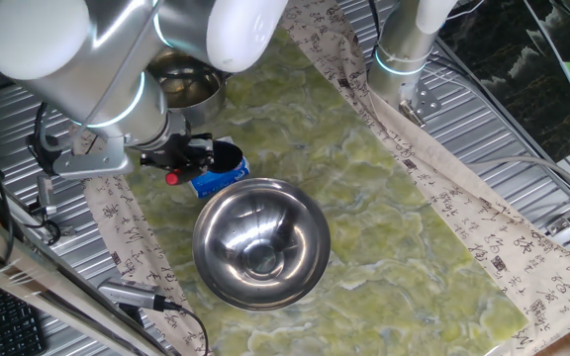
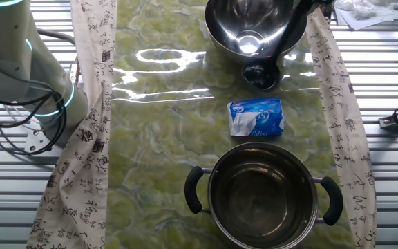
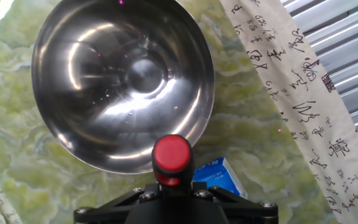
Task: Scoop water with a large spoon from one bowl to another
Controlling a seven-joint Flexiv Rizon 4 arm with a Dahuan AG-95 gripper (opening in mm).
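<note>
Spoon first: we see the large spoon (image 3: 172,160) at the bottom centre of the hand view, its round red end toward the camera and its long axis running away from us down toward the green tabletop (image 1: 384,188), so it stands near upright. In the other fixed view its dark lower end sits at top centre-right, just beside the steel bowl (image 2: 251,26). Largest after the tabletop is the two-handled pot (image 2: 262,197), low in that frame; we cannot make out water in either vessel. Between pot and bowl lies the blue-and-white tissue pack (image 2: 256,117). At left of one fixed view the gripper (image 1: 188,158) is closed around the spoon's handle.
</note>
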